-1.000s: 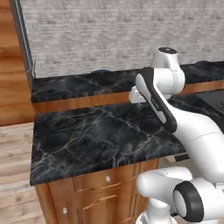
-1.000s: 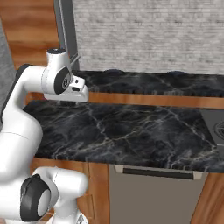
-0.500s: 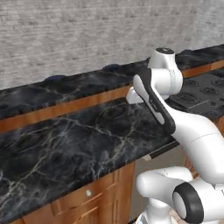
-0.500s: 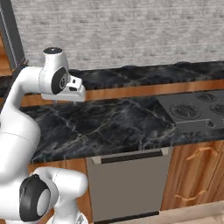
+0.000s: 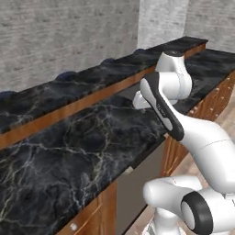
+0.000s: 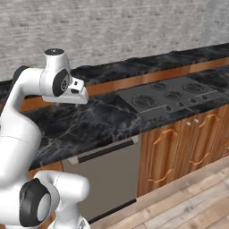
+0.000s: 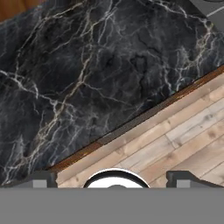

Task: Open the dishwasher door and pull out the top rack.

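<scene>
Our gripper (image 7: pixel 112 178), jaws spread wide and empty, hangs over the black marble counter (image 6: pixel 107 118), while the closed dishwasher door (image 6: pixel 109 176) sits well below it under the counter's edge, its handle bar (image 6: pixel 107 150) running horizontally.

The white arm rises folded, elbow high, wrist bent downward. Its hand (image 7: pixel 112 177) points straight down, empty, the two fingertips (image 7: pixel 43 178) standing wide apart.

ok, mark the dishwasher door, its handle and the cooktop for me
dishwasher door (image 6: pixel 109 176): right base view, middle of the grey panel.
handle (image 6: pixel 107 150): right base view, middle of the dark bar along the door's top.
cooktop (image 6: pixel 167 96): right base view, between the burners.
</scene>
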{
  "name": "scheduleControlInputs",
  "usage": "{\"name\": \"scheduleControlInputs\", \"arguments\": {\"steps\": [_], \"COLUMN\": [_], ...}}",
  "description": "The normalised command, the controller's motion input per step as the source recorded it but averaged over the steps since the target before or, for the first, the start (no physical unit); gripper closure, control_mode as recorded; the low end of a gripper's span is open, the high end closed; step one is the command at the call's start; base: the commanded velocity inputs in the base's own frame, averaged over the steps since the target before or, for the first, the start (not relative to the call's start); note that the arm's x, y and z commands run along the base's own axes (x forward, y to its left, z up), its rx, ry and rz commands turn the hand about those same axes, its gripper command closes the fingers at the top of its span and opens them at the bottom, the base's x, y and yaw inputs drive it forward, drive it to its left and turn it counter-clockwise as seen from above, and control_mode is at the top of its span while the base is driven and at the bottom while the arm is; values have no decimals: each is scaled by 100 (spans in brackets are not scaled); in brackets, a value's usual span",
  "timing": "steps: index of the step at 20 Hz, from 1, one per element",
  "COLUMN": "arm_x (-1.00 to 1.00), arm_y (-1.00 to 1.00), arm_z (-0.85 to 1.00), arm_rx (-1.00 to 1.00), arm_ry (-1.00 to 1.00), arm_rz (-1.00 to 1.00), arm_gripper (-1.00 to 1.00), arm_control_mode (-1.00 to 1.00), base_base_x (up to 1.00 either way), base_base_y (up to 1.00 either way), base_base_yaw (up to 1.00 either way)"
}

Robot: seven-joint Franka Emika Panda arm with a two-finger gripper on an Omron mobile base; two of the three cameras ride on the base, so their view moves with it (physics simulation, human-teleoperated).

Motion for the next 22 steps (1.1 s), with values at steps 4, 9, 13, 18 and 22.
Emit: {"name": "scheduleControlInputs", "arguments": {"steps": [4,9,13,18,22], "arm_x": [0,0,0,0,0], "arm_y": [0,0,0,0,0], "arm_z": [0,0,0,0,0], "arm_rx": [0,0,0,0,0], "arm_ry": [0,0,0,0,0], "arm_rz": [0,0,0,0,0], "arm_gripper": [-100,-100,-100,-100,-100], "arm_control_mode": [100,100,100,100,100], "base_base_x": [0,-13,-25,-38,-58], "base_base_y": [0,0,0,2,5], "base_base_yaw": [-48,-46,-41,-23,-25]}}
